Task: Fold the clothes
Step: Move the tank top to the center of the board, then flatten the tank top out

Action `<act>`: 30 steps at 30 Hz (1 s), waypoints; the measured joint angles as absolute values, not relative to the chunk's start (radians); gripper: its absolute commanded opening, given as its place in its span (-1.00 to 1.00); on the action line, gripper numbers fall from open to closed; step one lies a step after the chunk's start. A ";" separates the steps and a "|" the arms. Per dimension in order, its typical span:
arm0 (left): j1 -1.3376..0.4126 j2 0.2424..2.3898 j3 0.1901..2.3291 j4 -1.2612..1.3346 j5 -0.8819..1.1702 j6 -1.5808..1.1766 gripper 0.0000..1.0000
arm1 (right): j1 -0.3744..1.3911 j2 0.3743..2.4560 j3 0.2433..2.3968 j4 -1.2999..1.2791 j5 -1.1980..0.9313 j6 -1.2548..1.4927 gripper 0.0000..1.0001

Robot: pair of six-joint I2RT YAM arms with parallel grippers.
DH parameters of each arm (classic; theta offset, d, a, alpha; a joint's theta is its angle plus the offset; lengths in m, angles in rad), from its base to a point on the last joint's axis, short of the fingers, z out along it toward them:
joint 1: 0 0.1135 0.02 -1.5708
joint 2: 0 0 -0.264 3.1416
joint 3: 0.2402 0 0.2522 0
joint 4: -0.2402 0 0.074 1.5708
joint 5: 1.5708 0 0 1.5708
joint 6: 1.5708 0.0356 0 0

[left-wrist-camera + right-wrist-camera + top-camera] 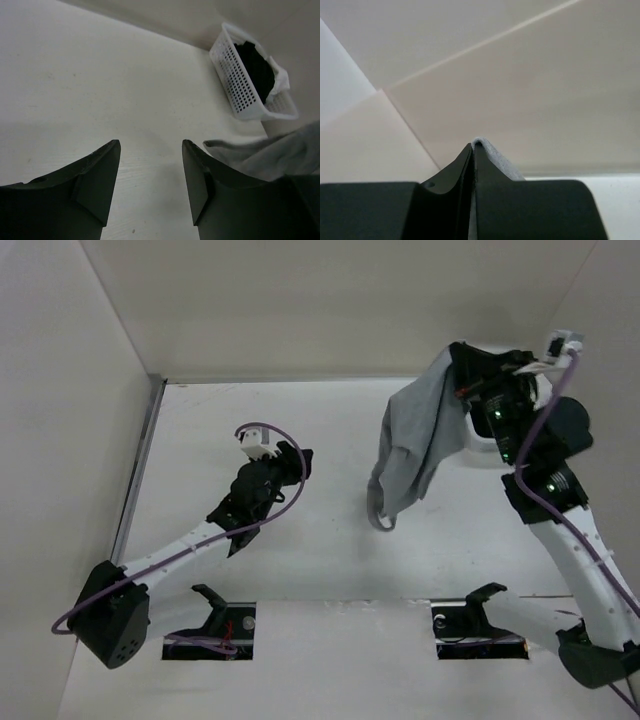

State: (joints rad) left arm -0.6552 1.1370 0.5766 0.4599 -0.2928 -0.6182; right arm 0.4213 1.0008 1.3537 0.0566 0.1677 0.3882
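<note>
Right gripper (473, 146) clamped on grey T-shirt (415, 440), cloth hanging below it; left gripper (151, 143) jaws apart, empty, above table (100, 85).

Bright, flat, diffuse light from above; shadows weak and soft-edged; white surface (330, 560) slightly washed out, no hard glare; top view sharp, grey T-shirt (415, 450) folds readable; left gripper (151, 150) underexposed and soft close to the lens, basket (235, 85) in focus; right gripper (472, 147) near-black, blurred, walls low-contrast.
</note>
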 measured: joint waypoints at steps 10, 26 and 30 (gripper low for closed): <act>-0.597 1.174 0.544 0.432 -0.333 -0.648 0.02 | 0.419 1.790 1.476 0.097 0.012 0.420 -0.60; -0.724 1.495 0.604 0.332 -0.237 -0.654 -0.02 | 0.360 1.594 0.929 0.126 0.216 0.574 -0.12; -0.765 1.571 0.632 0.328 -0.167 -0.655 -0.02 | 0.341 1.583 0.768 0.130 0.235 0.635 0.08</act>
